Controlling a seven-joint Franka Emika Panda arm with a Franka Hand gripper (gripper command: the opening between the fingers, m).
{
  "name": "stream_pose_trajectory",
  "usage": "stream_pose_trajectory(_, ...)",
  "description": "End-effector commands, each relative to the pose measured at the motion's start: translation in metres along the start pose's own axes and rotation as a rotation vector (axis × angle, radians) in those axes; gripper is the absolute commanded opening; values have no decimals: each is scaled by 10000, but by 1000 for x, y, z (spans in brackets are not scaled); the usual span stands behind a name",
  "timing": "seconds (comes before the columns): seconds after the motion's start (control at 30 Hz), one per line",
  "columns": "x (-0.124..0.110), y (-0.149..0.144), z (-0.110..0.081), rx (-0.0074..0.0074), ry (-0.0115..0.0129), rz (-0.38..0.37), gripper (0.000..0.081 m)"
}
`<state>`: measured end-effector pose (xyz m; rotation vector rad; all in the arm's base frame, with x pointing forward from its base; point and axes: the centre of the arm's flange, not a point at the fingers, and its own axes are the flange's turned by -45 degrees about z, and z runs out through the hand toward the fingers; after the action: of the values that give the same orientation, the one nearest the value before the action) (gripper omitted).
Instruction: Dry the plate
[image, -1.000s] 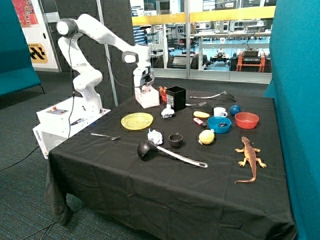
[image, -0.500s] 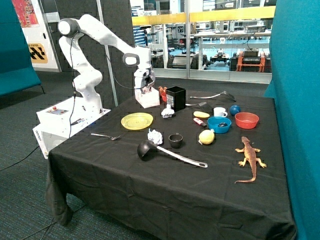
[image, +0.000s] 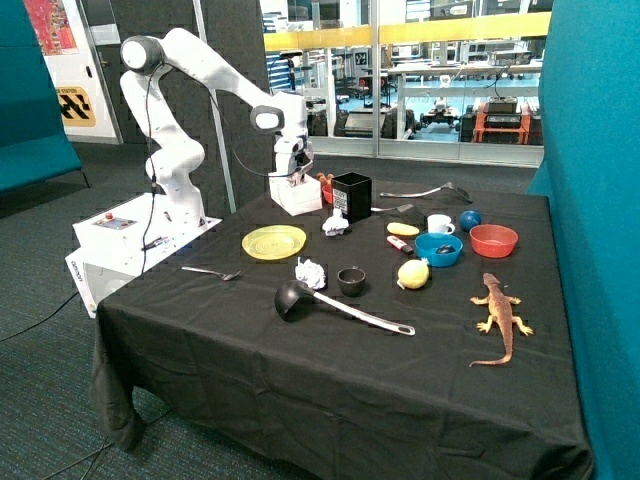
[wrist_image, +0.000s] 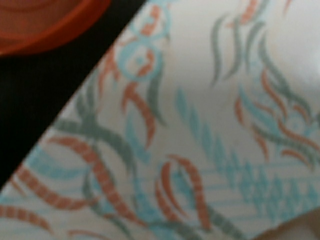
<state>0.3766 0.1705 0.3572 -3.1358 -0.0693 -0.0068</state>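
The yellow translucent plate (image: 274, 242) lies flat on the black tablecloth near the table's back left, with nothing on it. My gripper (image: 293, 178) hangs right over the white patterned tissue box (image: 297, 198), which stands behind the plate next to the black box (image: 351, 196). The wrist view is filled by the top of the tissue box (wrist_image: 200, 125), with its orange and teal swirls, very close. An orange-red object (wrist_image: 45, 20) shows at that box's edge. The gripper is well apart from the plate.
Crumpled white tissues (image: 335, 223) lie behind the plate and in front of it (image: 311, 272). A fork (image: 210, 272), a black ladle (image: 340, 305), a black cup (image: 351, 281), a blue bowl (image: 438, 249), a red bowl (image: 493, 240) and a toy lizard (image: 500, 312) lie around.
The arm has shifted slightly toward the black box, bringing the gripper closer over the tissue box. Nothing on the table has moved.
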Motion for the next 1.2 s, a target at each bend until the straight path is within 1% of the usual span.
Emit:
stream_pose_trajectory(0.0, 6, -6, -3, -49, -45, -149, 35)
stream_pose_trajectory(0.1, 6, -3, -4, -49, -45, -54, 4)
stream_pose_trajectory(0.17, 6, -1, -5, -49, -44, 121, 1)
stream_pose_trajectory(0.5, 0, 17, -6, -50, -43, 388, 0)
stream_pose_trajectory(0.83, -1, 17, -7, -50, -44, 181, 0)
stream_pose_trajectory(1.17, 1, 13, -14, -49, -44, 50, 0)
